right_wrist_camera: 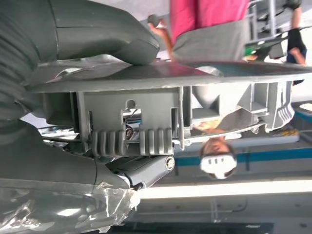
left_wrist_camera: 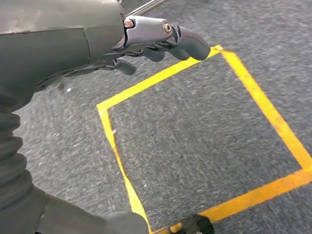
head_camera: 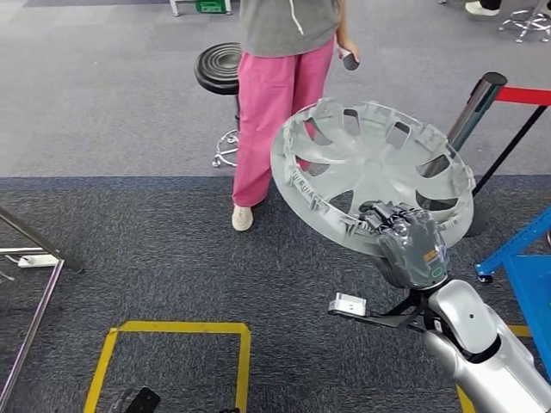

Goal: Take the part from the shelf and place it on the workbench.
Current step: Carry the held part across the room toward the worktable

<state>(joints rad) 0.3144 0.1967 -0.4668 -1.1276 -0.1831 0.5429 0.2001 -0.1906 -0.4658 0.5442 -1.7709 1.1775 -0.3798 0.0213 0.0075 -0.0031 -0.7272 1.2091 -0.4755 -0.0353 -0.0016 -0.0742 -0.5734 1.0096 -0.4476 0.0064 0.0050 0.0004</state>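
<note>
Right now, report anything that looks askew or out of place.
The grey wheel cover is tilted, and the right hand holds it only at its near rim, so most of it overhangs unsupported. A person stands on the carpet just beyond it. Nothing looks spilled or broken.

Grey carpet covers the floor, marked by a yellow taped square. A black stool, a white power strip and a person's shoe rest on it.
</note>
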